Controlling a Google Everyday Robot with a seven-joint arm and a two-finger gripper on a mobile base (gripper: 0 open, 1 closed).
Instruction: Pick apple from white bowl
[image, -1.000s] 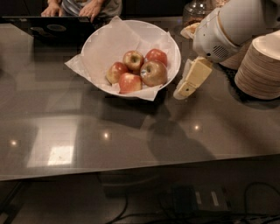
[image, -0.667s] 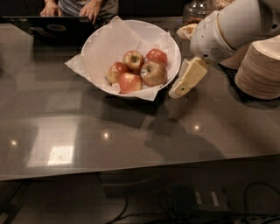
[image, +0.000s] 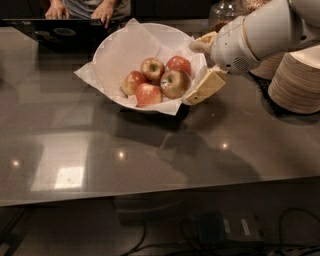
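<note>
A glossy dark grey tabletop (image: 150, 150) is seen nearest, dotted with light reflections; farther back on it, a wide round white bowl lined with crinkled white paper (image: 165, 26) is set; the large dull reddish-brown apple with greenish patches (image: 175, 83) is lodged at its right side, among 4 smaller red-yellow apples (image: 149, 94); the robot's beige 2-finger hand (image: 191, 73) is held at the bowl's right rim, spread wide, with nothing gripped; stacked beige paper plates (image: 297, 82) are seen at the far right.
</note>
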